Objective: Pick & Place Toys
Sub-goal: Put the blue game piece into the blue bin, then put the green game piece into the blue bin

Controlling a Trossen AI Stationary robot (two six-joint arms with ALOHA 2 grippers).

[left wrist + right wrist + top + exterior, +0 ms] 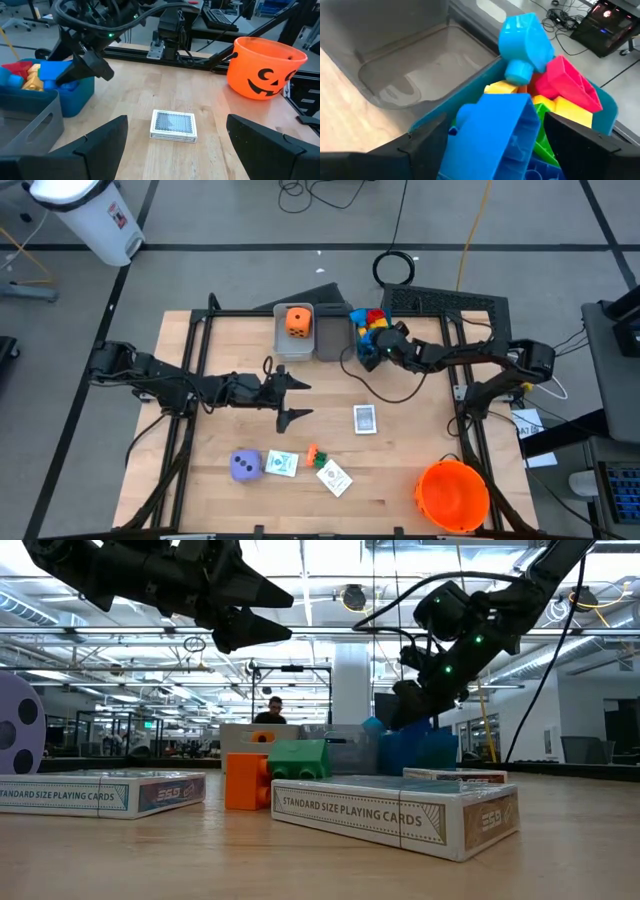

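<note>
My right gripper (368,352) is open over the near side of a blue bin (470,90) piled with plastic blocks. A big blue block (500,135) lies on the pile between its fingers. My left gripper (296,400) hangs open and empty above the middle of the table; a card box (173,124) lies flat on the wood ahead of it. An orange die (297,320) sits in a grey bin. A purple die (245,466), two more card boxes (282,463) (333,478) and an orange-and-green block (313,452) lie near the front edge. My right gripper's fingers (427,140) stand on either side of the big blue block's top end (495,112), coming at it from above and slanting down. The block rests on the other blocks in the bin. I cannot tell whether the fingers touch it.
An empty grey bin (420,65) stands between the die's bin and the blue bin. A big orange bucket (452,495) stands at the front right corner. A black frame (190,380) runs along the table's left, right and far sides. Bare wood lies around the middle card box.
</note>
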